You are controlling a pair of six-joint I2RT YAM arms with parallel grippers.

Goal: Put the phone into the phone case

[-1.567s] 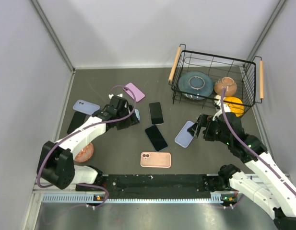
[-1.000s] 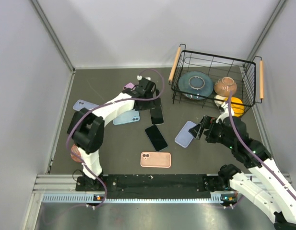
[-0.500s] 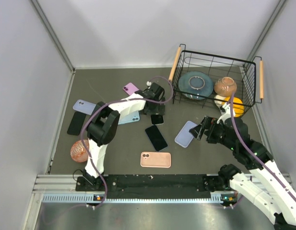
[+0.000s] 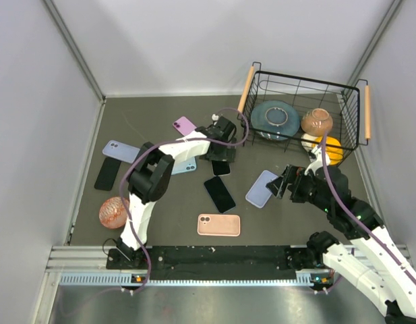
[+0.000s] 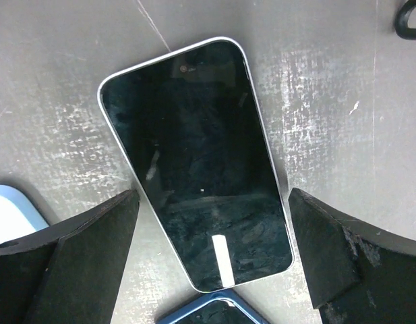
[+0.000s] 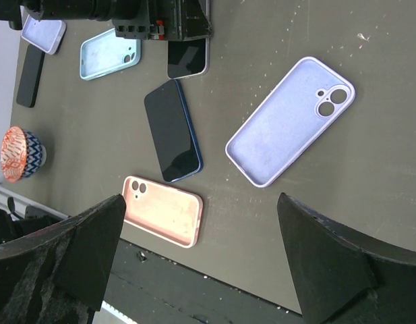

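Left tool (image 5: 211,253) stands wide open and empty, phone (image 5: 194,155) between its fingers; right tool (image 6: 201,263) likewise, lilac phone case (image 6: 290,120) ahead.

On the scuffed dark grey table (image 4: 167,209) we see a black wire basket with wooden handles (image 4: 245,91) at far right, a silver-edged black phone (image 5: 194,162) just beside a blue-edged black phone (image 4: 220,194), a lilac silicone case (image 6: 290,120), a pink case (image 4: 218,225), a pale blue case (image 6: 110,57), a purple case (image 4: 184,125) and a red patterned bowl (image 4: 113,212).
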